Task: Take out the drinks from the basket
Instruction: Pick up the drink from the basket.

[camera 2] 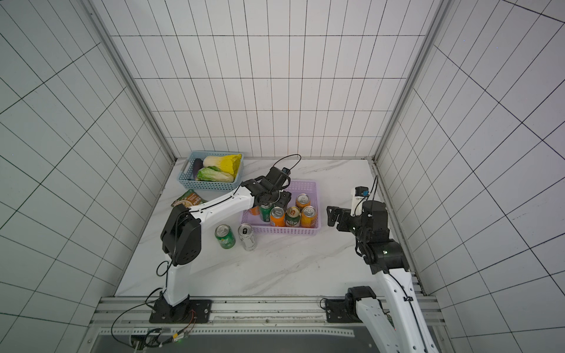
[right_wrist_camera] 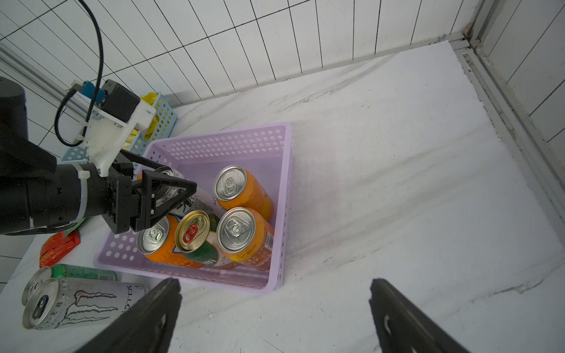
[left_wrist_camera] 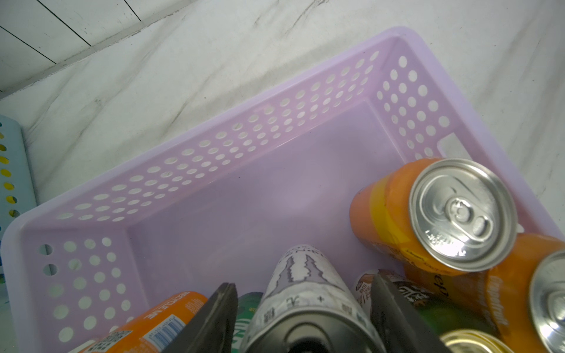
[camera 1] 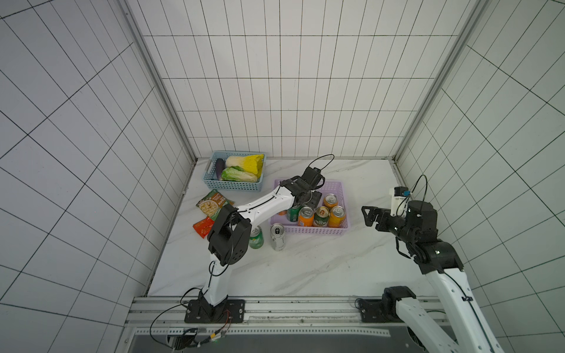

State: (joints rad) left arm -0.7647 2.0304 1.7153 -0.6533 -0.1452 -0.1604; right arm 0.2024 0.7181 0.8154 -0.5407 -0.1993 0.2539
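Left wrist view: we see the left hand (left_wrist_camera: 303, 281) straddling a slim silver-white can (left_wrist_camera: 305, 305) that stands about upright in the lilac basket (left_wrist_camera: 214, 146), long axis vertical, lid toward the camera. We cannot tell whether the hand grips it. Our right hand (right_wrist_camera: 275, 282) hangs open over the table (right_wrist_camera: 397, 183), beside the basket.

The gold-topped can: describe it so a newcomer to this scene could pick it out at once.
Find the lilac basket on the marble table. In the row of cans along its near wall, the gold-topped can stands between two orange cans. Only it has a gold lid with a red tab; theirs are silver.
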